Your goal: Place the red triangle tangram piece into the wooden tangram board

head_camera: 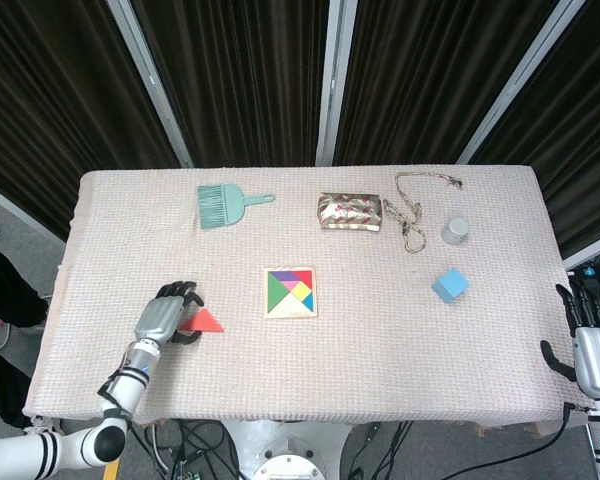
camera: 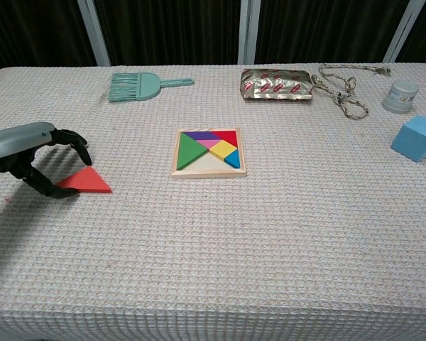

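The red triangle (camera: pixel 85 181) (head_camera: pixel 205 321) lies flat on the cloth at the table's left front. My left hand (camera: pixel 30 150) (head_camera: pixel 165 317) arches over its left corner, fingers curled down and the thumb touching that corner; no grip shows. The wooden tangram board (camera: pixel 209 152) (head_camera: pixel 290 292) sits mid-table to the right of the triangle, holding several coloured pieces with a bare strip along its near edge. My right hand (head_camera: pixel 592 345) hangs off the table's right edge, fingers apart and holding nothing; the chest view does not show it.
A teal brush (camera: pixel 138 86) lies at the back left. A foil packet (camera: pixel 277 84) and a coiled cord (camera: pixel 343 89) lie at the back. A small grey jar (camera: pixel 400 96) and a blue cube (camera: pixel 417 138) stand at the right.
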`<state>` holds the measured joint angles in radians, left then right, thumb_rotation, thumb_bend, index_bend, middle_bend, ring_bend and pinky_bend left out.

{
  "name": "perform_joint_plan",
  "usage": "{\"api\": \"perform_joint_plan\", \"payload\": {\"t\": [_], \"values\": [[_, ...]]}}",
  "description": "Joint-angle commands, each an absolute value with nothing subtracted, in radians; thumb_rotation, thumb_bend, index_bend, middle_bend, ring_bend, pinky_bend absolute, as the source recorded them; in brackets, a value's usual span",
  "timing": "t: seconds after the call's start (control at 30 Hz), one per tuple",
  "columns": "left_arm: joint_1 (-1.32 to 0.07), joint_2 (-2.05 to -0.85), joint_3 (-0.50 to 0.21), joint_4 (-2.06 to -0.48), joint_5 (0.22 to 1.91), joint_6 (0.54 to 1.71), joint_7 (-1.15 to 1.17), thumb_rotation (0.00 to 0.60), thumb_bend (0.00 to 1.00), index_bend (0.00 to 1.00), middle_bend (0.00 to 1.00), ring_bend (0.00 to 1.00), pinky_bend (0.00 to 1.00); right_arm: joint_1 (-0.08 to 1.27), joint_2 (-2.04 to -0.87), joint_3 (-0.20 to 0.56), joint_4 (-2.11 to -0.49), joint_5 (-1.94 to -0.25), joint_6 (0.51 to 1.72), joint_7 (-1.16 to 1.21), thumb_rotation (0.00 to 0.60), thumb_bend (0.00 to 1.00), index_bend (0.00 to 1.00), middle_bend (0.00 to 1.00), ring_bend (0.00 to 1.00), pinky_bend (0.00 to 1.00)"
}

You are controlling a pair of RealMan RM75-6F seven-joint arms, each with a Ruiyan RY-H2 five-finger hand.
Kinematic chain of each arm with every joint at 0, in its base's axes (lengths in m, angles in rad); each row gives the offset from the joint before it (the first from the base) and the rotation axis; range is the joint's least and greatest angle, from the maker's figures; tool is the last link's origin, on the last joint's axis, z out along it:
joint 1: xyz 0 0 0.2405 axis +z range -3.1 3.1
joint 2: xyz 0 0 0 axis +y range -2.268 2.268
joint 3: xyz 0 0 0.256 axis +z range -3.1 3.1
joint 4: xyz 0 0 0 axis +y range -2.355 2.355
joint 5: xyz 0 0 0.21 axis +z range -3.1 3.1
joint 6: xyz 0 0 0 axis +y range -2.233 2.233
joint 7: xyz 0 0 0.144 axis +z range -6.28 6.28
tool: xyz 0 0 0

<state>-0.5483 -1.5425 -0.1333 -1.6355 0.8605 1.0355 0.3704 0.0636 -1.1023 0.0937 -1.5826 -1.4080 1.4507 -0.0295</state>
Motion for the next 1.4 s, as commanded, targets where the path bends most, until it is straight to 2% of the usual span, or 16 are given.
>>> {"api": "perform_joint_plan", "payload": {"t": [0.03, 0.97, 1.4], "values": [[-0.550, -1.544, -0.133, -1.636, 0.858, 1.036, 0.371, 0.600, 0.26, 0.34, 0.09, 0.00, 0.00, 0.064, -1.102, 0.094, -1.582, -1.408, 1.451, -0.029, 0.600, 0.25, 0.00, 0.00, 0.00, 0.00], [-0.542, -1.551, -0.127, -1.639, 0.864, 1.062, 0.340, 0.600, 0.28, 0.41, 0.10, 0.00, 0.00, 0.063, -1.104, 0.095, -1.579, -1.404, 1.449, -0.028, 0.600, 0.25, 0.00, 0.00, 0.00, 0.00], [-0.555, -1.534, -0.160, -1.683, 0.887, 1.078, 0.329, 0.600, 0.29, 0.41, 0.11, 0.00, 0.00, 0.061, -1.099, 0.101, -1.585, -1.407, 1.463, -0.025, 0.600, 0.25, 0.00, 0.00, 0.00, 0.00]]}}
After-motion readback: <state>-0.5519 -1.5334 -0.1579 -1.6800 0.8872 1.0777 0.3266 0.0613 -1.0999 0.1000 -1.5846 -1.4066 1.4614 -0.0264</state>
